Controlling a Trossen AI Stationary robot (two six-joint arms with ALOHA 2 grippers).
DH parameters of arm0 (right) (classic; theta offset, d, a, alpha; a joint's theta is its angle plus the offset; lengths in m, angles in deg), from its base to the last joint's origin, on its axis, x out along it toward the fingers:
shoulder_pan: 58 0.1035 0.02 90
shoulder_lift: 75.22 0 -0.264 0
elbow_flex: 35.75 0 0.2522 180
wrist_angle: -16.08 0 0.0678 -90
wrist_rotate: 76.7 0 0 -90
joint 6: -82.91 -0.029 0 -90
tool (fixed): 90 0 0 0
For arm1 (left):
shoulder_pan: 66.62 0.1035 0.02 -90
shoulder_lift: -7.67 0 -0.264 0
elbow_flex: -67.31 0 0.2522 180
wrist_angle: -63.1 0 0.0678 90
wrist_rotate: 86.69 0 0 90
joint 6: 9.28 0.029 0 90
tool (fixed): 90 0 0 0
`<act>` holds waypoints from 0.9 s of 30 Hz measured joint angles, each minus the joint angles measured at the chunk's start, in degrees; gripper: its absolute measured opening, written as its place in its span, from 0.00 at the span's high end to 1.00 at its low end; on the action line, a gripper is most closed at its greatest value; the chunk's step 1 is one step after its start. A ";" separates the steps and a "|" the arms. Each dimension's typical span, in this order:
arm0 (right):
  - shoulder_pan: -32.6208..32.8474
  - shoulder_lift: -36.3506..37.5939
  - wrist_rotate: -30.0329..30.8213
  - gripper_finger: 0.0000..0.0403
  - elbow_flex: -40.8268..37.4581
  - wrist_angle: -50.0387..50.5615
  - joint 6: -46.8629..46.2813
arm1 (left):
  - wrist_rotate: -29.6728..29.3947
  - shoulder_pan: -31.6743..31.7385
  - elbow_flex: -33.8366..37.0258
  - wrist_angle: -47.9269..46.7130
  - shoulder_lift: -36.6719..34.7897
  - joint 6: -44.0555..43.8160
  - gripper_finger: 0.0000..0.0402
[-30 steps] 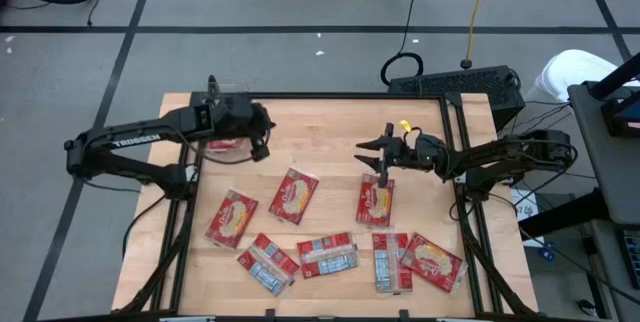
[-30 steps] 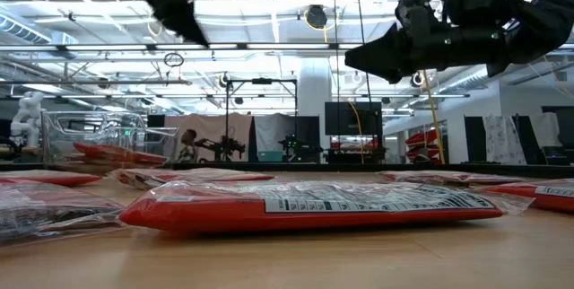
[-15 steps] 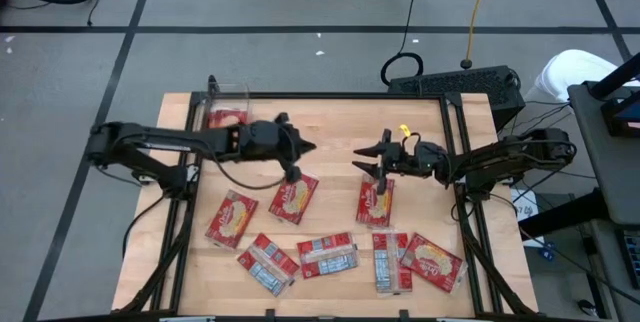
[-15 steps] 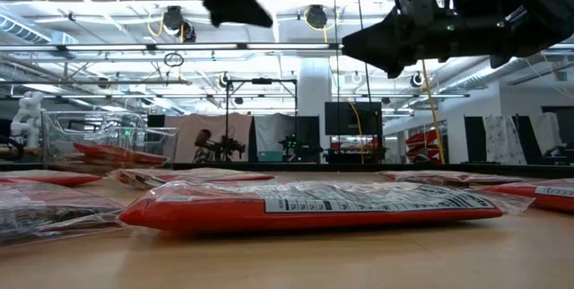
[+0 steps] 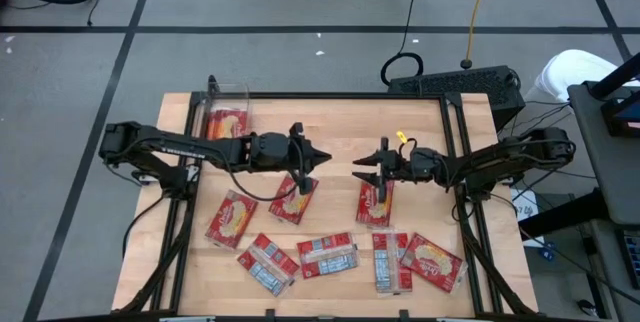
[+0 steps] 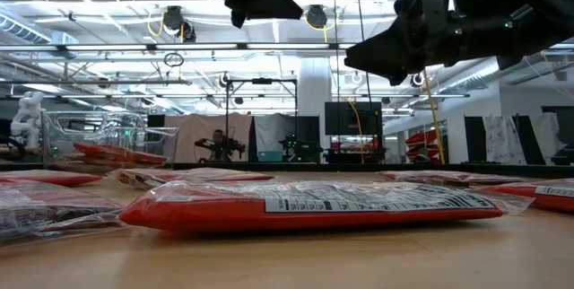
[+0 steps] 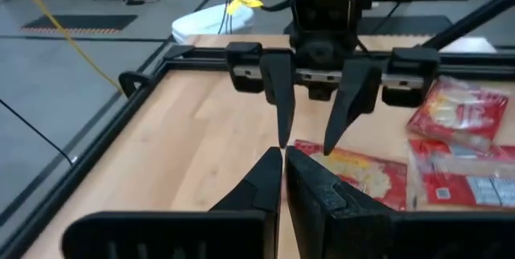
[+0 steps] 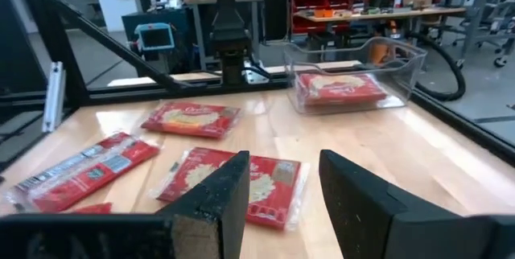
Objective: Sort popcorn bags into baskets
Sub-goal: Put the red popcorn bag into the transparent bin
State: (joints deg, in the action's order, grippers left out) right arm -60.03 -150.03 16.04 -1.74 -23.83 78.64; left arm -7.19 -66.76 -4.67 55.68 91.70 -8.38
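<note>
left fingers (image 5: 318, 155) pressed together, empty, above the worktop (image 5: 330, 122). right fingers (image 5: 360, 169) spread, facing them. beneath each lies a popcorn bag (image 5: 294, 197), (image 5: 375, 202), long axes running away from the baskets (image 5: 226, 120), which hold one bag. five more packets lie nearby.

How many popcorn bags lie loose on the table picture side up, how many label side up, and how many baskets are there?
Popcorn bags, picture side up: 4
Popcorn bags, label side up: 3
Clear basket: 1
Total: 7, leaving out whatever lies inside the basket.
</note>
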 joint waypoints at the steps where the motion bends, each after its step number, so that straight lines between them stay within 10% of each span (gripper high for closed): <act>1: 0.33 0.00 0.02 0.64 0.00 -0.11 -0.39 | -0.01 0.00 0.00 0.27 0.00 -0.11 0.94; 16: 12.70 0.42 8.14 0.64 0.45 19.02 -9.87 | -0.02 0.02 0.00 1.69 -0.02 1.94 0.94; 27: 23.32 0.94 15.08 0.64 17.24 62.60 -15.11 | -0.02 0.02 0.00 1.65 -0.02 1.87 0.94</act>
State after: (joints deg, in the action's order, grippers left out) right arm -36.71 -149.08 31.12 15.50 38.77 63.53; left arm -7.21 -66.74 -4.67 57.33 91.68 -6.50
